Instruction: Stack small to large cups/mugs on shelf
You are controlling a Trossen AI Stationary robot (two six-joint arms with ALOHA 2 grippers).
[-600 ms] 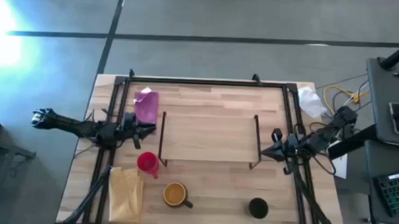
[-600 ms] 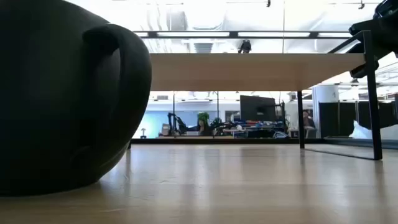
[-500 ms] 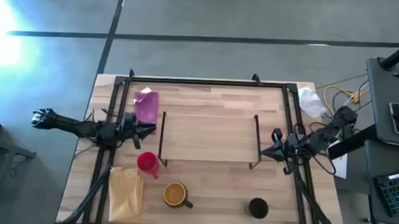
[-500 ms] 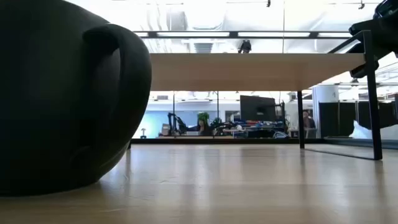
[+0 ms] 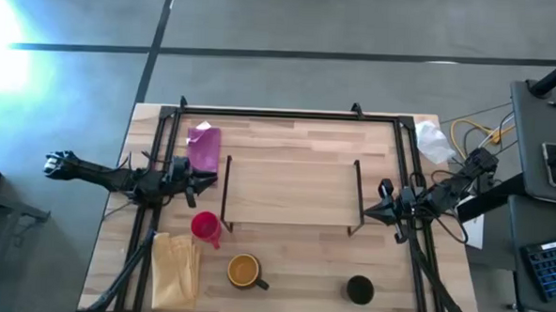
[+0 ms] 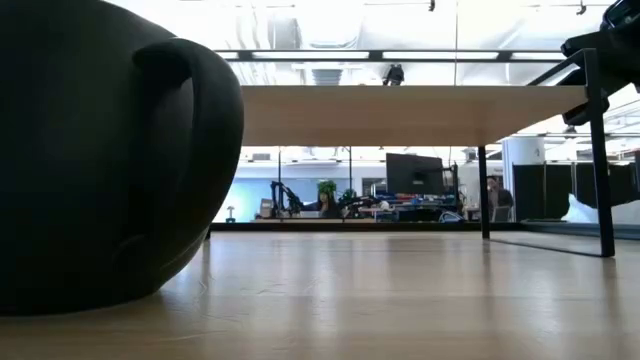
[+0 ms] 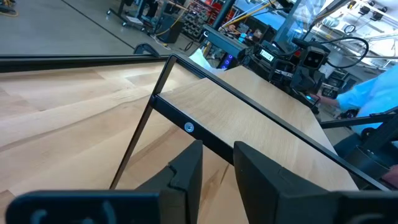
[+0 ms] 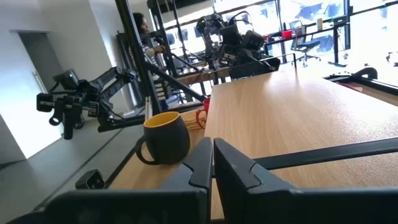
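In the high view the shelf (image 5: 291,189) stands mid-table on its black end brackets. Near its left bracket the red-pink cup (image 5: 205,228) sits on the table. The mustard-yellow mug (image 5: 244,270) and the black cup (image 5: 360,289) stand along the near edge. My left gripper (image 5: 211,179) hovers just outside the left bracket, slightly open and touching nothing. My right gripper (image 5: 370,212) is shut, just outside the right bracket. The yellow mug (image 6: 100,150) fills the left of the low view. The yellow mug (image 8: 165,138) shows in the right wrist view.
A magenta cloth (image 5: 203,145) lies at the far left of the table and a tan cloth (image 5: 174,269) at the near left. White crumpled material (image 5: 432,141) sits at the far right corner. A black frame (image 5: 270,112) borders the table. Bare wood lies between mug and black cup.
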